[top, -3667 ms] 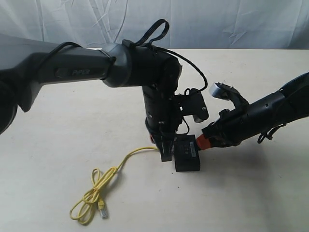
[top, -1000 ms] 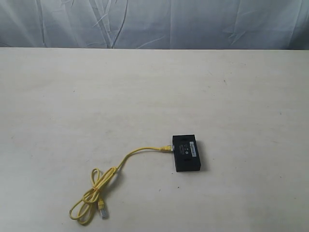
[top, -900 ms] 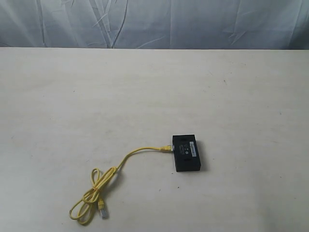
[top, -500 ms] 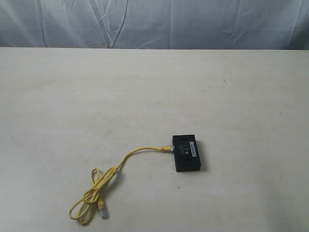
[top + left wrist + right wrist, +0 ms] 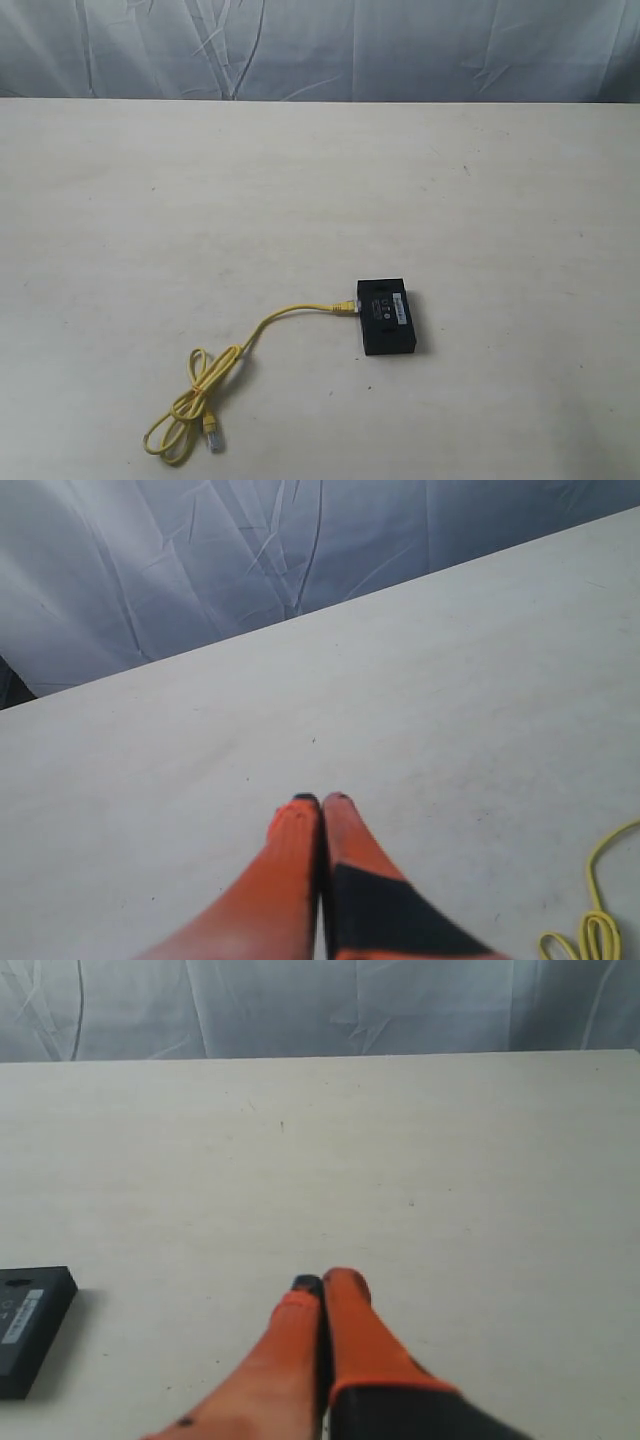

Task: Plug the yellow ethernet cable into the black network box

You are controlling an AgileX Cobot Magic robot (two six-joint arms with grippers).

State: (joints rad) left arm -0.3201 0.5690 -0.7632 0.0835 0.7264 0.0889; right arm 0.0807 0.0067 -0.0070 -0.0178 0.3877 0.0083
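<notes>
The black network box (image 5: 387, 317) lies flat on the table, white label up. One clear plug of the yellow ethernet cable (image 5: 262, 327) sits in the box's left side; the cord runs left and down into loose loops, with the free plug (image 5: 212, 436) lying near the table's front. Neither arm appears in the exterior view. My left gripper (image 5: 321, 800) is shut and empty above bare table, with cable loops (image 5: 592, 927) at that view's corner. Also shut and empty, my right gripper (image 5: 322, 1282) hovers over the table, the box (image 5: 28, 1326) off to one side.
A pale table (image 5: 300, 200) carries everything. A wrinkled grey-blue cloth backdrop (image 5: 320, 45) hangs along its far edge. No other object is on the table.
Since 3.7 s ago both arms have drawn back out of the exterior view, leaving the cable's plug in the box. Over the last second nothing on the table has moved.
</notes>
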